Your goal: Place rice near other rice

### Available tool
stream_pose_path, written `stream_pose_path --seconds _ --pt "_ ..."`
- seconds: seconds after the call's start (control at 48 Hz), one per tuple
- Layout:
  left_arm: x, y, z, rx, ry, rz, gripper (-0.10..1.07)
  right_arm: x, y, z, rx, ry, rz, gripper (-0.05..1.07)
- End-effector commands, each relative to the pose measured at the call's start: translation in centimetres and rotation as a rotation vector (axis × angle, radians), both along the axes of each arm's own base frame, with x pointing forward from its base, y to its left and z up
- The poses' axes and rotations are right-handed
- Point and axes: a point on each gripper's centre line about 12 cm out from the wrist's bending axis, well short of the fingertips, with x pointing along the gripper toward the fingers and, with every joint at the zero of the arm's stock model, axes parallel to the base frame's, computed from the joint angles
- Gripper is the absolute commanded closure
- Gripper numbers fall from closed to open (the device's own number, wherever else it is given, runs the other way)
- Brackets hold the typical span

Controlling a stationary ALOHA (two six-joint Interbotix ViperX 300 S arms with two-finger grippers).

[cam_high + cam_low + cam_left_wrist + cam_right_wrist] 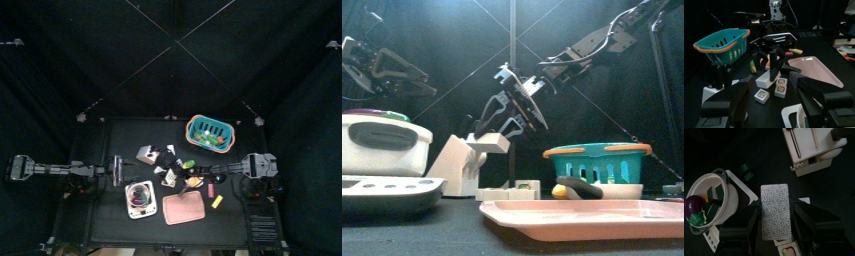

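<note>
My right gripper [776, 222] hangs above the middle of the table [114, 225] with a flat grey speckled rice packet [775, 203] between its wide-set jaws, lifted over the things below. In the left wrist view the same gripper [774, 56] holds the white block [767, 78] between its fingers, close to small labelled white boxes [762, 96] that may be the other rice. In the top view the right gripper [178, 176] sits right of centre. My left gripper [777, 102] is open and holds nothing, resting at the table's left side [114, 168].
A teal basket [210, 128] stands at the back right. A pink tray [187, 208] lies at the front, beside a white pot [711, 200] holding toy vegetables. A tall white box [814, 148] stands left of centre.
</note>
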Motion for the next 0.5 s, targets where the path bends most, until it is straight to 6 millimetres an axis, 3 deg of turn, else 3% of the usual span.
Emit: stream_pose_path --seconds 0.0,0.229,0.479 --pt "0.2 0.1 0.4 0.002 -0.014 0.001 0.04 -0.1 -0.6 2.5 -0.007 -0.057 -0.019 0.38" --pt "0.2 0.1 0.5 -0.006 -0.016 0.007 0.04 -0.3 -2.3 2.6 0.019 -0.061 -0.111 0.38" --pt "0.1 0.2 0.2 -0.016 -0.008 0.015 0.04 -1.6 -6.9 3.1 0.040 -0.065 -0.316 0.38"
